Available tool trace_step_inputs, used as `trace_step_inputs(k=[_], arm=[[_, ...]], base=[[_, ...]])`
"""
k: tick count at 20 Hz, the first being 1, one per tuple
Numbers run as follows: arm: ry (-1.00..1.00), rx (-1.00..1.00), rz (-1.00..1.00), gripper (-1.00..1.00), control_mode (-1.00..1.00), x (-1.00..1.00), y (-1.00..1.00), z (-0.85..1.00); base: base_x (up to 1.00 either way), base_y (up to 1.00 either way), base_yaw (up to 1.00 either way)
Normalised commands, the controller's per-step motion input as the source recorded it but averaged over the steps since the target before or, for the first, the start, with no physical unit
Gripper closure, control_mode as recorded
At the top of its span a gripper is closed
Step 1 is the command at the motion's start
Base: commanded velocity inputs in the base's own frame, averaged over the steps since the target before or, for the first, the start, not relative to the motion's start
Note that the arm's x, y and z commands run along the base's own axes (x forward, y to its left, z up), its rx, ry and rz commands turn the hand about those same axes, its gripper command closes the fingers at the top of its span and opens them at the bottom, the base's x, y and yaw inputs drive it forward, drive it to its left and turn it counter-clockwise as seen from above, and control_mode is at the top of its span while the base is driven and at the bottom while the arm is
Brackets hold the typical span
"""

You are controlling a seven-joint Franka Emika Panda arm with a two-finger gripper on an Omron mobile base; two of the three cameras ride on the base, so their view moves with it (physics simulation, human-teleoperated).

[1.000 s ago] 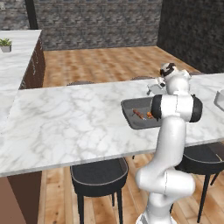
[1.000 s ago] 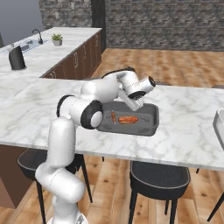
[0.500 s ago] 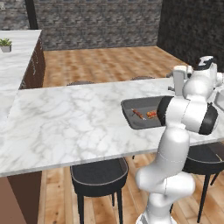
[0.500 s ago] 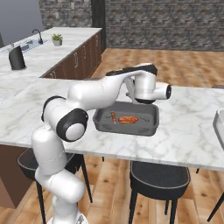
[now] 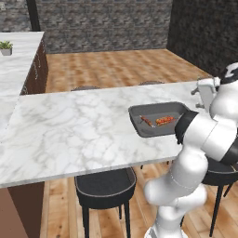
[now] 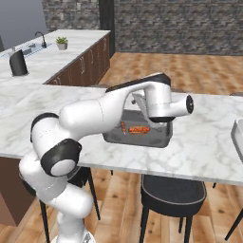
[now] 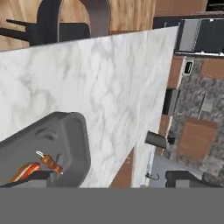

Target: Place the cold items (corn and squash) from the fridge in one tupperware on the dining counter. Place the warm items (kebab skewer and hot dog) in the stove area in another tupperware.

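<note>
1. Kebab skewer (image 5: 147,121) and hot dog (image 5: 164,120) lie side by side, apart, in the grey tupperware (image 5: 139,125) on the dining counter (image 5: 69,135).
2. Judgement: the warm pair is placed; withdraw the arm upward, clear of the rim, without nudging the container.
3. Gripper (image 6: 142,105): fingers spread wide, holding nothing, above the container.

You've got the dining counter (image 5: 69,135) carrying a grey tupperware (image 5: 139,114) near its stool-side edge.

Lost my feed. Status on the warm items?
Hand open, empty. Kebab skewer and hot dog in the grey tupperware on the dining counter. Nothing blocking.
</note>
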Motion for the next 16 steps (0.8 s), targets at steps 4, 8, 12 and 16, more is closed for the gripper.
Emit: trace_step_inputs(k=[4, 8, 12, 16], arm=[[0.0, -0.67, 0.0, -1.0, -1.0, -1.0, 0.15, -1.0], [0.0, -0.57, 0.0, -1.0, -1.0, -1.0, 0.15, -1.0], [-0.01, -0.46, 0.0, -1.0, -1.0, -1.0, 0.11, -1.0], [-0.01, -0.5, 0.0, -1.0, -1.0, -1.0, 0.31, -1.0]], base=[[0.0, 0.0, 0.0], [0.0, 0.0, 0.0], [0.0, 0.0, 0.0], [0.0, 0.0, 0.0]])
